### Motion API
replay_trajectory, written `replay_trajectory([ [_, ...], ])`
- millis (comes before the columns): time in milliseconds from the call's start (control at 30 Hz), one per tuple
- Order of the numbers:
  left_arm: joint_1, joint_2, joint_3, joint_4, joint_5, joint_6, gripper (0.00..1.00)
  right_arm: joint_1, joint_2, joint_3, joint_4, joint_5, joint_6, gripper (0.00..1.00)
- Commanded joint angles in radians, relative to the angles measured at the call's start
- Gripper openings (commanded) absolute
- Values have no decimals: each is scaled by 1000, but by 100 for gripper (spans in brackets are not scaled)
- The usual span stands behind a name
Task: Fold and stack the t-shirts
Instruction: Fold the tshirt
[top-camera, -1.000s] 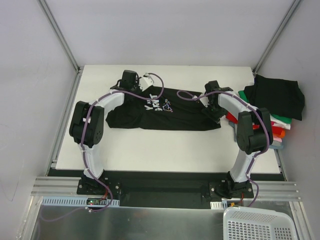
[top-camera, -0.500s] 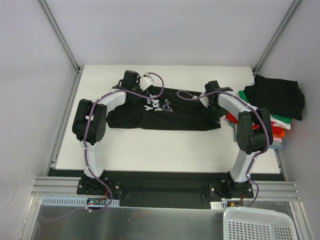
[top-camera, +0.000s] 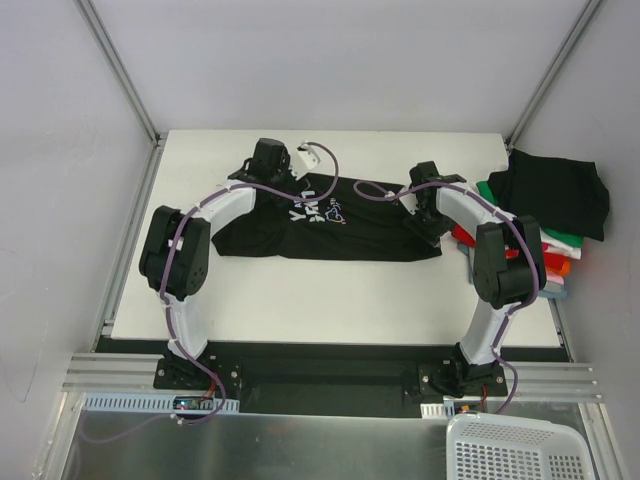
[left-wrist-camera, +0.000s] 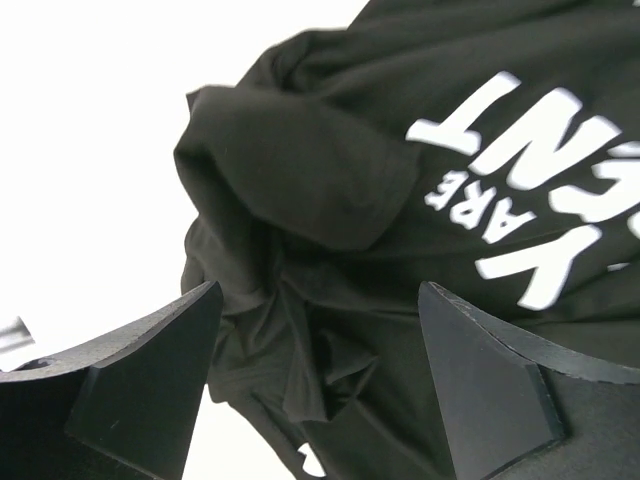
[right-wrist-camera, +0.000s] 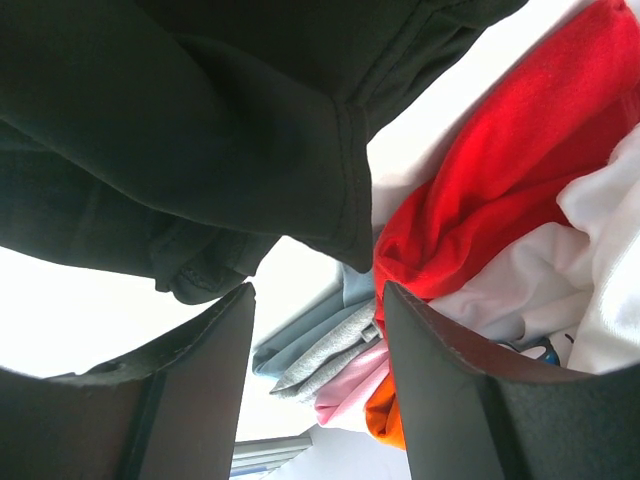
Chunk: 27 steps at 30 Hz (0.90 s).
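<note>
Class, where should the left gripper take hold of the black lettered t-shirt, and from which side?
Probably the bunched sleeve of the black t-shirt, at a slant from above: the rest lies flat on the table, while this rumpled fold stands proud beneath the open left gripper.

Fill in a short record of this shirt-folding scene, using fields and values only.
Shirt in work: black shirt with white lettering, laid out on the table
Pile: folded shirts at the table's right edge, a black one on top
Left jaws: open, over the bunched sleeve
Right jaws: half open, at the lettered shirt's right end, beside the pile
Stage: lettered shirt not yet on the pile
</note>
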Motion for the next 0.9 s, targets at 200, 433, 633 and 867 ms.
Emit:
replay_trajectory([
  [200,-22,-6,18,18,49,-30,79,-5,-23,3,1,-2,15,57],
  [433,-18,75,63,17,20,-36,79,-5,-66,-1,42,15,21,64],
  [633,-12,125,87,50,-33,-38,79,-6,-89,42,110,52,35,76],
  [867,-3,132,89,70,-67,-28,79,-9,-42,164,137,90,27,79],
])
